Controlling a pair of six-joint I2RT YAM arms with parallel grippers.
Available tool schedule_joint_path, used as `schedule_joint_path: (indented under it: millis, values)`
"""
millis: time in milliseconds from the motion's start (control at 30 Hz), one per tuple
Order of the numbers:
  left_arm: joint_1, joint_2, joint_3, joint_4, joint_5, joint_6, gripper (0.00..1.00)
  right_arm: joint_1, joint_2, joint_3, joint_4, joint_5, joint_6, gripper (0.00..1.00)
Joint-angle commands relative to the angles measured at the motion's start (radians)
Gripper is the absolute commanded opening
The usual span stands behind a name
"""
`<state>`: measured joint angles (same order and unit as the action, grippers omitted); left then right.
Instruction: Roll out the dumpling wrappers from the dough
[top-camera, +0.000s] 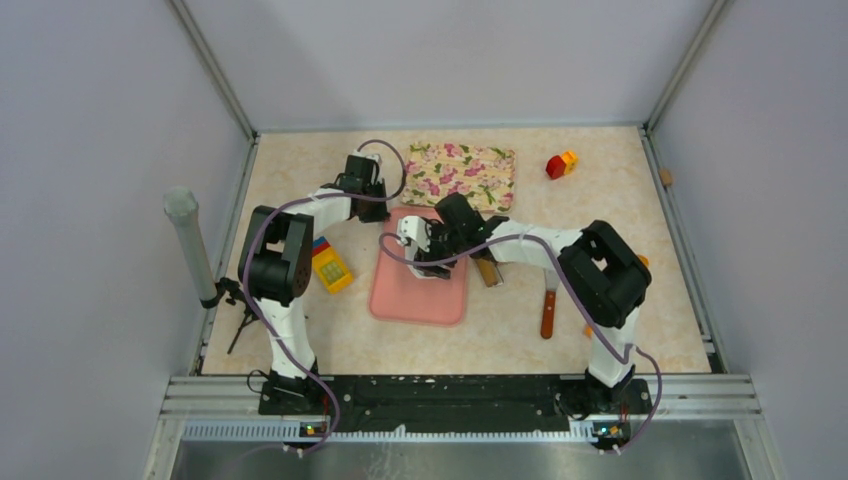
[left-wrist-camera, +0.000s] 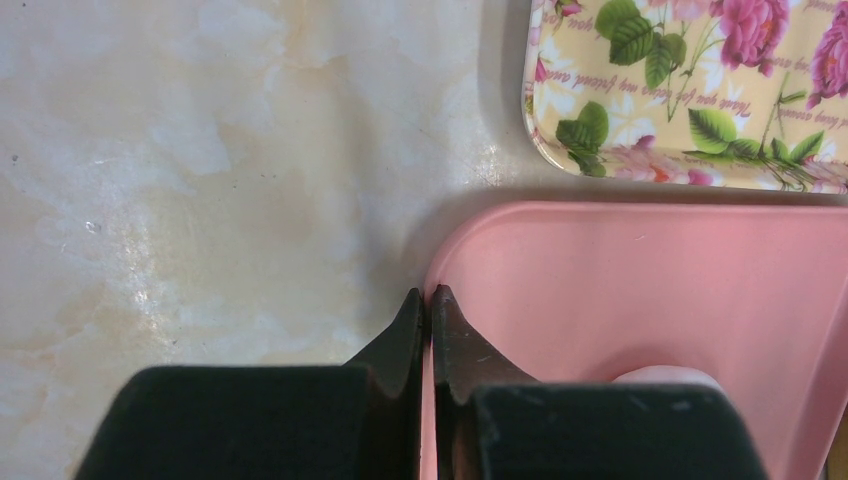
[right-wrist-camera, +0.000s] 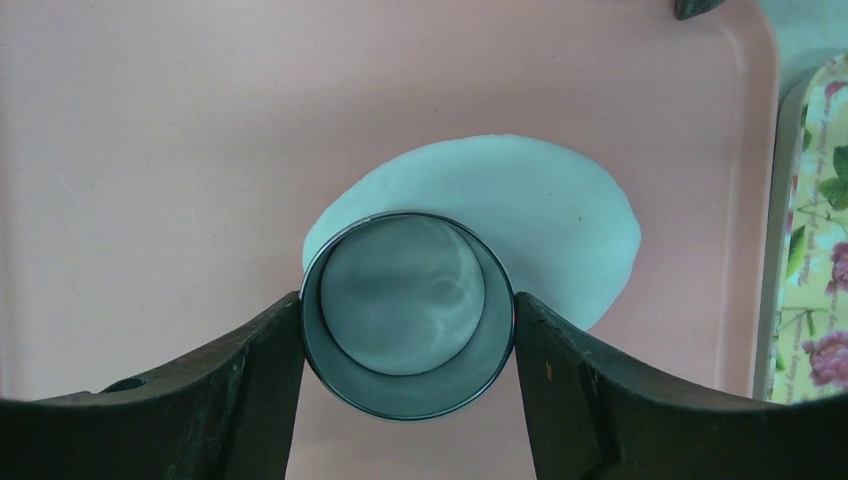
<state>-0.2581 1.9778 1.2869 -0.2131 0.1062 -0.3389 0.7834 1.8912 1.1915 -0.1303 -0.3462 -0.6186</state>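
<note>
On pink mat (right-wrist-camera: 150, 150): dough (right-wrist-camera: 565, 230) flattened to sheet | right gripper (right-wrist-camera: 408, 300) grasping ring cutter (right-wrist-camera: 410, 408) over sheet's edge | left gripper (left-wrist-camera: 428, 300) clenched at mat rim | no cut wrapper lying free yet; cutting, lifting out left.

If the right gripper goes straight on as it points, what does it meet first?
Probably the dough on the pink mat; the metal ring in the right gripper faces its edge, depth unclear.
</note>
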Motion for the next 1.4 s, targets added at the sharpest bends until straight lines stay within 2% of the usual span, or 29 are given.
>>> schedule_joint_path:
  millis: [0,233,467,733,1000,1200,1367]
  values:
    - [-0.01,0.038,-0.033,-0.047,-0.033,0.005,0.0,0.011,0.064,0.029,-0.24,-0.061,-0.131,0.39]
    - [-0.01,0.039,-0.032,-0.049,-0.031,0.005,0.0,-0.018,0.114,0.11,-0.329,-0.132,-0.194,0.41]
    - [-0.01,0.039,-0.033,-0.049,-0.033,0.005,0.0,-0.023,0.105,0.071,-0.248,-0.119,-0.125,0.42]
    - [-0.01,0.037,-0.033,-0.049,-0.035,0.005,0.0,-0.01,0.064,-0.022,-0.113,0.013,0.081,0.43]
    - [-0.01,0.038,-0.032,-0.051,-0.037,0.005,0.0,0.021,0.042,-0.087,-0.058,0.147,0.201,0.43]
    - [-0.01,0.038,-0.031,-0.052,-0.039,0.005,0.0,0.022,0.046,-0.072,-0.088,0.183,0.208,0.43]
    - [-0.01,0.039,-0.03,-0.054,-0.039,0.005,0.0,0.023,0.05,-0.047,-0.148,0.133,0.146,0.43]
